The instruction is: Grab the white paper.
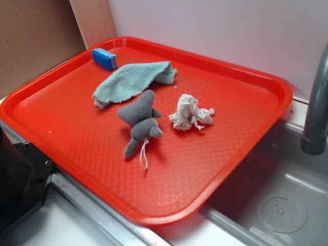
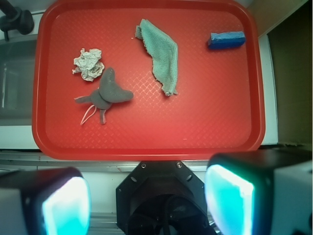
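- The small crumpled off-white wad of tissue-like paper (image 1: 190, 113) (image 2: 88, 63) lies on the red textured plastic tray (image 1: 215, 164) (image 2: 205, 117), in the half nearer the grey metal faucet pipe (image 1: 316, 107).
- The grey plush toy with a white string (image 1: 140, 124) (image 2: 106, 93) lies just beside the paper; in the wrist view the two look almost touching, in the exterior view a narrow strip of tray shows between them.
- The pale teal folded cloth (image 1: 132, 80) (image 2: 161, 54) lies near the toy, apart from the paper.
- A small blue block (image 1: 104, 58) (image 2: 226, 40) sits close to the tray's raised rim, well apart from the paper.
- Bare tray surrounds the paper on the sides facing the rim, and the wide stretch of tray towards the robot is open.
- The gripper (image 2: 146, 200) hangs off the tray, beyond its near rim, with its two pale glowing pads (image 2: 230, 200) spread wide and nothing between them.
- The pads are cut off by the picture's lower edge, and in the exterior view only a dark part of the robot shows at the left edge.
- The faucet's top is cut off; the grey sink basin (image 1: 279, 205) beside the tray is only partly seen.
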Robot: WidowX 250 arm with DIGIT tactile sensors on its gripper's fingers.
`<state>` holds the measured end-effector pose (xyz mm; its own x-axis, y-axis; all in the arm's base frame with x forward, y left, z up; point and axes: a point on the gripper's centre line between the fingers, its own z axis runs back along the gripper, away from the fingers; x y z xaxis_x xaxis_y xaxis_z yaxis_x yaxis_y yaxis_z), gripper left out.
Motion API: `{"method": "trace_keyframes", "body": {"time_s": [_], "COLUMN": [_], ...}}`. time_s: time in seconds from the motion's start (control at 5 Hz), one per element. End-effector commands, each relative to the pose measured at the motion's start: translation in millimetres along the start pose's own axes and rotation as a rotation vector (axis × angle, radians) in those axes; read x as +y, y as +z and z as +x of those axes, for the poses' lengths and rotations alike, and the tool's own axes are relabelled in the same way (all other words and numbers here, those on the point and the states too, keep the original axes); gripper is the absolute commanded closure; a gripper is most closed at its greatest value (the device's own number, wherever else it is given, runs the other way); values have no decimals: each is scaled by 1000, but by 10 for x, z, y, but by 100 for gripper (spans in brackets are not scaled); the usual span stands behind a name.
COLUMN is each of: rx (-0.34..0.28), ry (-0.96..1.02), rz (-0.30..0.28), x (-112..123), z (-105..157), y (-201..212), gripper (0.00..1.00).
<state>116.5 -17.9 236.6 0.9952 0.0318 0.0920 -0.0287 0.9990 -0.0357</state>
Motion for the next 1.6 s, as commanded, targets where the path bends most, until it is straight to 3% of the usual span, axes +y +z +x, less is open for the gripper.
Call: {"method": "trace_keyframes", "body": {"time_s": [0.0,0.4,0.6,0.8,1.0,1.4], "rx": [0,-25,-54,-74,-103,-46], "ry": [0,141,225,270,287,235], "rz": [0,-16,-50,-59,-128,-107], "x": [0,-25,-73,-270,-515,-836], "z": [0,369,531,787,974,1234], "y": [0,-207,-325,-576,-856,-1444], "gripper": [0,0,0,0,0,0]}}
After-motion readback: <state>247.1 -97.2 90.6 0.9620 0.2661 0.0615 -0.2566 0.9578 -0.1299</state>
